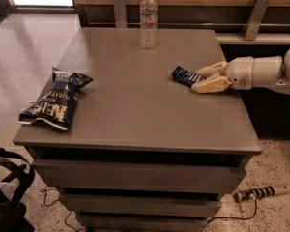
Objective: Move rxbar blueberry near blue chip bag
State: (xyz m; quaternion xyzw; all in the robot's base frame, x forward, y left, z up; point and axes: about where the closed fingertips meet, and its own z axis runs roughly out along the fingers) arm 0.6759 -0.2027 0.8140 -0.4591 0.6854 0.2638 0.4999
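the step in hand looks like the grasp: the rxbar blueberry (184,75) lies flat on the right side of the table (135,120), well apart from the blue chip bag (52,102) at the left edge. the gripper (199,80) sits low at the bar's right end, its fingers (211,84) closed, pinching that end. the arm (261,72) reaches in level from the right. next it likely needs to lift slightly and carry leftward.
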